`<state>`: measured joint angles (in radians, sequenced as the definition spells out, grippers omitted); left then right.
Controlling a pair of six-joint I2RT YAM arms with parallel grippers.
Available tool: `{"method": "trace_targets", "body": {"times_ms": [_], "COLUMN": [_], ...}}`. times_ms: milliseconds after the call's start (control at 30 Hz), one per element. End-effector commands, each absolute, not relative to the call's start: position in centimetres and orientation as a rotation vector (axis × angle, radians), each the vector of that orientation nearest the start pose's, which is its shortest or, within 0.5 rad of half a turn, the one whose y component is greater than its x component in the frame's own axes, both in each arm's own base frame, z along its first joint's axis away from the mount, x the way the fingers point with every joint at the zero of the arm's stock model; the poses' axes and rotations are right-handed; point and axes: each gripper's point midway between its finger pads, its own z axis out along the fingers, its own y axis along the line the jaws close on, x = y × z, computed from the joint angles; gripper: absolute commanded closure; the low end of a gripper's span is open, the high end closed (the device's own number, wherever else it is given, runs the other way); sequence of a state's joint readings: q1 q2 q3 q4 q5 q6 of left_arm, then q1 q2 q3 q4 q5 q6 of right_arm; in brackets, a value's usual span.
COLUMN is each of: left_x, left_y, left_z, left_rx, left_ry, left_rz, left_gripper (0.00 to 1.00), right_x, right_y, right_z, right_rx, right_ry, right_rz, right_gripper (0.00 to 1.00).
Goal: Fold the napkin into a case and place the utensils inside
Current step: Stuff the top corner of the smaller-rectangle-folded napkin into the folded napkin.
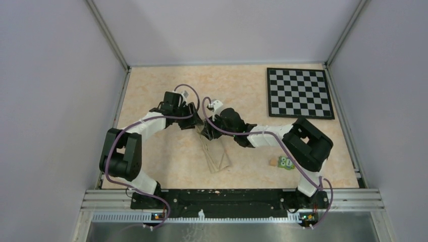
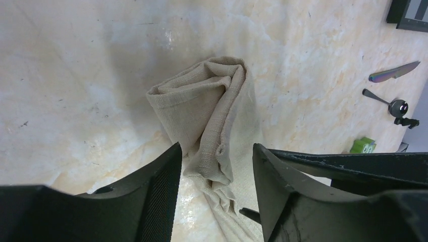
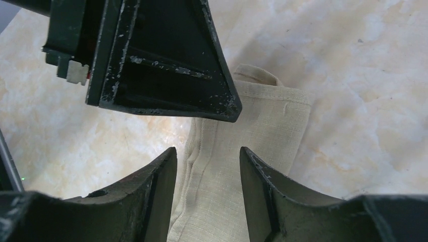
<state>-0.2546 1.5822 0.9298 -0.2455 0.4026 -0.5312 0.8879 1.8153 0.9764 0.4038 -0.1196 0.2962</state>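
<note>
Left gripper (image 2: pixel 217 149) jaws apart, and we see the folded napkin (image 2: pixel 207 101) lying between them; right gripper (image 3: pixel 208 150), also apart, hovers over it.

One napkin (image 2: pixel 212 116), one knife (image 2: pixel 393 72), one spoon (image 2: pixel 377 97), one green block (image 1: pixel 286 162), one black knob (image 2: pixel 406 121), one chessboard (image 1: pixel 299 93)

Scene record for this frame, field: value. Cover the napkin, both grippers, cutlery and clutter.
napkin: folded into a narrow layered bundle, one end curled into a loop
left gripper: open, fingers either side of the raised fold
right gripper: open, over the flat cloth, facing the left gripper
not yet inside: knife, spoon, lying on the bare table
clutter: green block, chessboard
</note>
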Motion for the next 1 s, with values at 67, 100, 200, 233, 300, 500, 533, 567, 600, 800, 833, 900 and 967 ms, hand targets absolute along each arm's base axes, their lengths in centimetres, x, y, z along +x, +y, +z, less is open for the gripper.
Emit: {"method": "trace_targets", "body": {"times_ms": [67, 100, 200, 233, 300, 500, 533, 567, 600, 800, 833, 900, 967], "left_x": [33.5, 33.5, 33.6, 33.6, 33.7, 33.6, 33.6, 33.6, 33.6, 33.6, 33.6, 33.6, 33.5], "left_y": [-17.7, -17.7, -18.1, -18.2, -18.2, -18.0, -18.0, -18.1, -18.2, -18.7, -18.8, -18.9, -18.9], "left_z": [8.9, 8.8, 8.7, 8.6, 8.8, 9.4, 9.4, 9.5, 9.5, 9.8, 9.9, 10.1, 10.2], "left_rx": [-0.153, -0.156, -0.155, -0.160, -0.164, -0.205, -0.217, -0.230, -0.243, -0.306, -0.313, -0.328, -0.342], "left_ry": [2.510, 2.514, 2.520, 2.522, 2.517, 2.519, 2.521, 2.522, 2.523, 2.533, 2.534, 2.535, 2.539], "left_rz": [-0.830, -0.832, -0.866, -0.869, -0.868, -0.899, -0.909, -0.923, -0.941, -1.005, -1.011, -1.027, -1.032], "left_gripper": [0.43, 0.46, 0.60, 0.64, 0.70, 0.85, 0.88, 0.91, 0.94, 1.00, 1.00, 1.00, 1.00], "right_x": [30.2, 30.2, 30.2, 30.3, 30.5, 30.6, 30.4, 30.3, 30.1, 29.7, 29.6, 29.7, 29.8], "right_y": [42.7, 43.0, 43.5, 43.5, 43.5, 43.5, 43.6, 43.8, 43.9, 44.2, 44.3, 44.4, 44.3], "right_z": [10.4, 10.3, 10.3, 10.4, 10.5, 10.3, 10.3, 10.4, 10.4, 10.3, 10.3, 10.0, 9.8], "right_rx": [-0.689, -0.696, -0.709, -0.708, -0.700, -0.692, -0.695, -0.695, -0.694, -0.671, -0.672, -0.670, -0.664], "right_ry": [1.917, 1.919, 1.913, 1.909, 1.899, 1.870, 1.865, 1.862, 1.859, 1.849, 1.848, 1.857, 1.861], "right_rz": [0.900, 0.911, 0.911, 0.903, 0.884, 0.807, 0.807, 0.804, 0.797, 0.749, 0.731, 0.678, 0.624], "right_gripper": [0.55, 0.56, 0.56, 0.55, 0.52, 0.51, 0.51, 0.51, 0.51, 0.51, 0.51, 0.53, 0.54]}}
